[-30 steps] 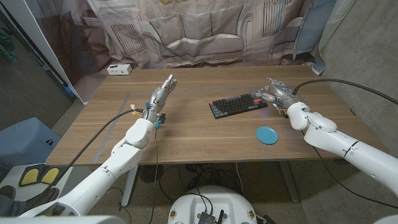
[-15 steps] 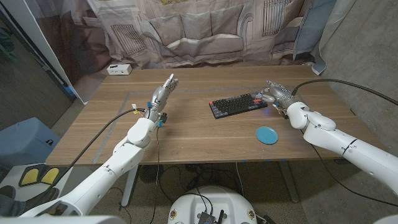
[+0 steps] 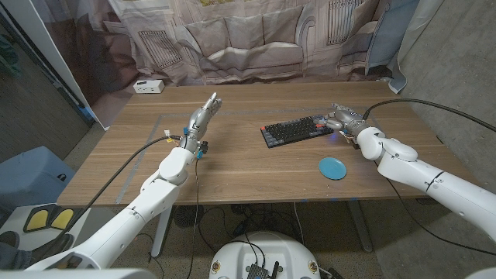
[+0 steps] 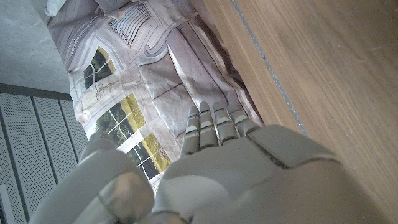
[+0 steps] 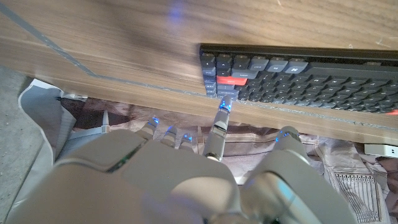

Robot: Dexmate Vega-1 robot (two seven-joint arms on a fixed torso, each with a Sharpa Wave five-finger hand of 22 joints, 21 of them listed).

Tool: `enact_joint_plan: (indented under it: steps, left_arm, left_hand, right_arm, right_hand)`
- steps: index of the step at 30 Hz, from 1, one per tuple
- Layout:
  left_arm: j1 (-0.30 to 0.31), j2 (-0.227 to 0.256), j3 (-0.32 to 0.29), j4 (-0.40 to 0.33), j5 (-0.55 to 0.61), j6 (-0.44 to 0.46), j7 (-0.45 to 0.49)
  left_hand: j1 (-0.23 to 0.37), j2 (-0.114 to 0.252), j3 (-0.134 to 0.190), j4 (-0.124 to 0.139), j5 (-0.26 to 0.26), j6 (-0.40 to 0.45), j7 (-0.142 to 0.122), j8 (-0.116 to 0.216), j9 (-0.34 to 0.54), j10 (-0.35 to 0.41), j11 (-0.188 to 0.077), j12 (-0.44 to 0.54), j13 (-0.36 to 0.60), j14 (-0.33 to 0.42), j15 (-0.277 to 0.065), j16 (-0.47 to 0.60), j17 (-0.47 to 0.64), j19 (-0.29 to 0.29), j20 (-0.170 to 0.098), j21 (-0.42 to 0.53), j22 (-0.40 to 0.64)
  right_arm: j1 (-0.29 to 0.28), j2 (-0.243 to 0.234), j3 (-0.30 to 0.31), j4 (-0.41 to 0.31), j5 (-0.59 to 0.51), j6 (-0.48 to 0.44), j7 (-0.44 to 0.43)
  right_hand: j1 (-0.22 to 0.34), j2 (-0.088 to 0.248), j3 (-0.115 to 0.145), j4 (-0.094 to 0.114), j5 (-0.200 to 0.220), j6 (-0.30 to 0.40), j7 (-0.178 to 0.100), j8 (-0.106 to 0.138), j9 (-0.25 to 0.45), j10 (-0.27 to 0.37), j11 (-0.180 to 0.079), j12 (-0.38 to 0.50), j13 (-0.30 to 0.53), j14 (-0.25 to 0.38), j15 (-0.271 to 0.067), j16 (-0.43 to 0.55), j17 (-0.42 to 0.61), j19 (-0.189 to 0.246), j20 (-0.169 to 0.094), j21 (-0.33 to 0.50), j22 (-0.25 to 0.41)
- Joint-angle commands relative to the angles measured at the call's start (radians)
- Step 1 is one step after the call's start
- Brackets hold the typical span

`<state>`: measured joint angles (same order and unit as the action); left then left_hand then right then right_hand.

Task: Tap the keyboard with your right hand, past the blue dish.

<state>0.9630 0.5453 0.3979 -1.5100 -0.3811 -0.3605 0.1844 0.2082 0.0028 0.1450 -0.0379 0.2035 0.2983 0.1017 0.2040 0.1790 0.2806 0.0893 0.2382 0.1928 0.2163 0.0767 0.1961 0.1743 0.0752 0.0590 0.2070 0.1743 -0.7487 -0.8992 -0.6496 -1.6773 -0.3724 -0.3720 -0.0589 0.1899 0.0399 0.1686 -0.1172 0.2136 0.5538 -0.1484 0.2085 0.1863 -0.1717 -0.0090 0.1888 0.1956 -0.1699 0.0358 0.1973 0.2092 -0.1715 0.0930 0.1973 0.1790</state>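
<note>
A dark keyboard (image 3: 297,131) lies slanted on the wooden table (image 3: 232,167), right of the middle. My right hand (image 3: 342,120) is at its right end, beyond the blue dish (image 3: 333,167), which lies flat nearer the front edge. In the right wrist view one fingertip (image 5: 224,103) of my right hand (image 5: 186,177) points out to the keyboard (image 5: 298,78) beside a red key, the other fingers stretched out. I cannot tell whether it touches. My left hand (image 3: 201,118) is raised above the table's left half with its fingers straight, holding nothing, and shows from behind as my left hand (image 4: 249,168).
A small white box (image 3: 148,86) sits at the table's far left corner. A patterned curtain (image 3: 256,39) hangs behind the table. Black cables trail from both arms over the table's edges.
My right hand has edged slightly nearer the keyboard's right end. The left hand, the keyboard and the dish stay where they were.
</note>
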Motion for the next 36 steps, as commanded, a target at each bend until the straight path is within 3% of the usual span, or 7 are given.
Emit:
enact_joint_plan:
  steps: [1,36]
  left_arm:
    - [0.013,-0.005,0.001,-0.016,-0.005,0.028,0.020]
    - [0.027,-0.003,-0.003,-0.027,-0.011,0.032,0.033]
  left_hand:
    - [0.001,0.012,0.001,-0.002,-0.002,0.014,0.000,-0.002,0.003,0.011,0.001,-0.003,0.005,0.010,0.005,0.000,0.005,0.006,0.003,-0.003,0.004]
    - [0.001,0.017,0.000,-0.004,-0.003,0.030,0.001,-0.002,0.003,0.028,-0.007,-0.002,0.006,0.019,0.006,0.000,0.005,0.004,0.004,-0.006,0.004]
  right_arm:
    - [0.014,0.002,-0.015,0.011,-0.014,-0.010,0.009]
    - [0.052,0.028,-0.062,0.043,-0.042,-0.024,0.054]
  right_hand:
    - [0.003,0.012,0.010,-0.002,-0.007,0.009,-0.006,0.005,0.003,-0.016,-0.005,0.010,0.001,-0.168,0.004,0.007,0.002,-0.107,-0.001,0.004,0.003]
    - [0.027,0.039,0.033,-0.013,-0.010,0.019,-0.008,0.001,0.002,-0.003,-0.002,0.016,0.001,-0.157,0.006,0.012,0.000,-0.097,0.002,0.008,0.002]
